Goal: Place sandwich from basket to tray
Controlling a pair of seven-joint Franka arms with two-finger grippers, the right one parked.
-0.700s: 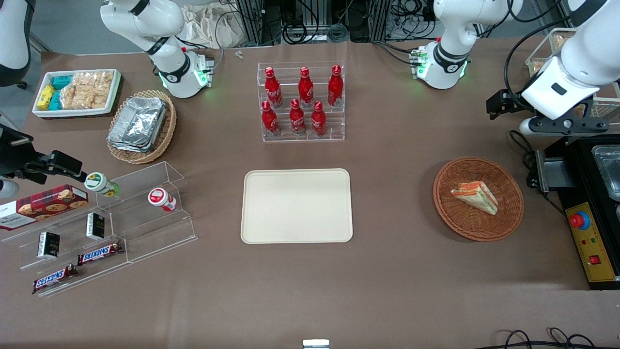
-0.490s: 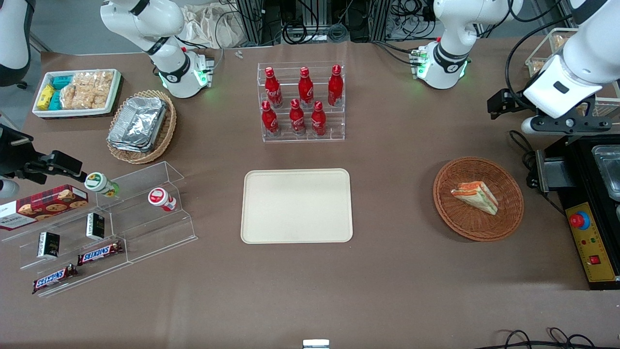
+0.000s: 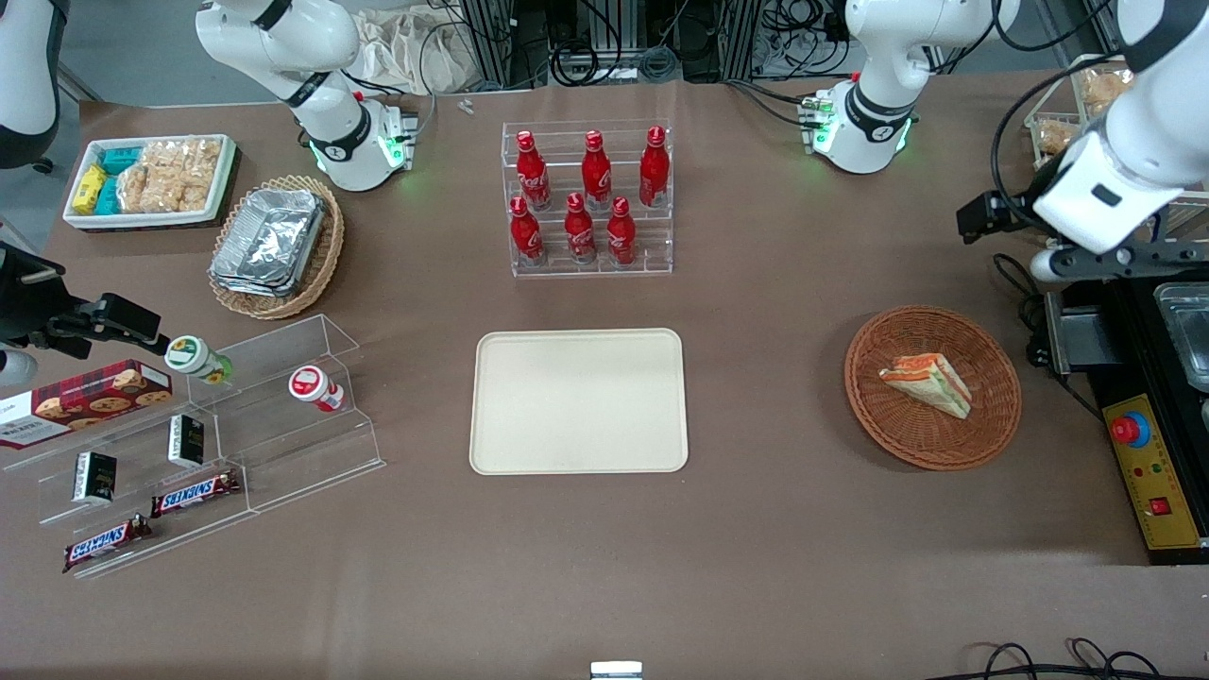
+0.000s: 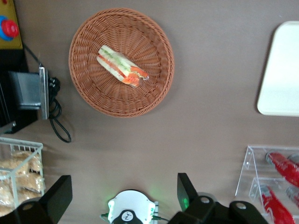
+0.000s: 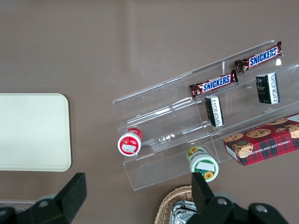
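The sandwich (image 3: 928, 382) (image 4: 122, 66), a pale wedge with orange and green layers, lies in the round reddish-brown basket (image 3: 982, 436) (image 4: 98, 100). The cream tray (image 3: 578, 400) (image 4: 281, 70) sits flat at the table's middle, with nothing on it. My gripper (image 3: 1105, 259) (image 4: 122, 180) hangs high above the table, farther from the front camera than the basket and toward the working arm's end. It is open, its black fingers (image 4: 186, 187) wide apart with nothing between them.
A clear rack of red cola bottles (image 3: 590, 203) stands farther back than the tray. A black control box with a red button (image 3: 1148, 444) lies beside the basket. Clear snack shelves (image 3: 208, 425), a tan basket of foil containers (image 3: 276, 246) and a white bin (image 3: 151, 179) lie toward the parked arm's end.
My gripper has drifted slightly nearer the front camera. The sandwich, basket and tray have not moved.
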